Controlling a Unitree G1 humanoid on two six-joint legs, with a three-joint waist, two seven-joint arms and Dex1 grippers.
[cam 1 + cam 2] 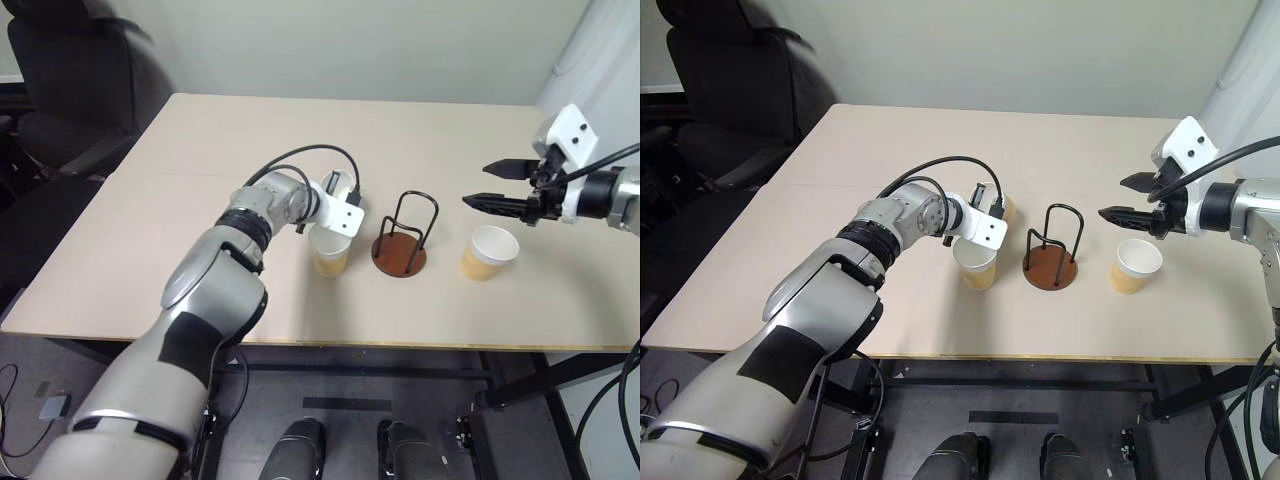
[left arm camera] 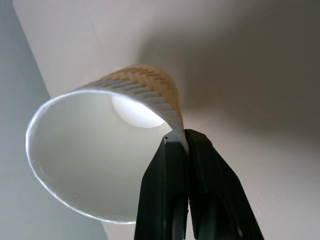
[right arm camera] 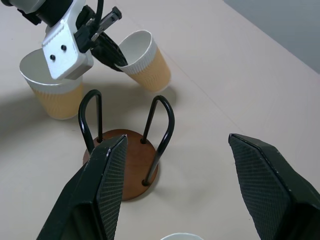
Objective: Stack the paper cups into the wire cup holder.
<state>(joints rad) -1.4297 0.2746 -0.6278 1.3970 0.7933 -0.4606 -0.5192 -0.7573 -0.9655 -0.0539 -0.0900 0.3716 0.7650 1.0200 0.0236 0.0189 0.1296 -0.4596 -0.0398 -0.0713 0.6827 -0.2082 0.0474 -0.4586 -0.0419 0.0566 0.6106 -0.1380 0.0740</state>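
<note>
My left gripper (image 2: 186,141) is shut on the rim wall of a tan paper cup (image 2: 100,150). In the right wrist view this held cup (image 3: 146,60) leans tilted just behind the wire cup holder (image 3: 125,167). Under my left wrist, left of the holder, a second paper cup (image 1: 330,252) stands upright. The black wire holder (image 1: 402,250) on its reddish-brown disc is empty. A third paper cup (image 1: 490,252) stands upright to its right. Above that cup and apart from it hovers my right gripper (image 1: 477,186), open with nothing between its fingers.
The light wooden table (image 1: 180,200) has its front edge close below the cups. A black office chair (image 1: 70,90) stands beyond the table's far left corner. Cables loop over my left wrist.
</note>
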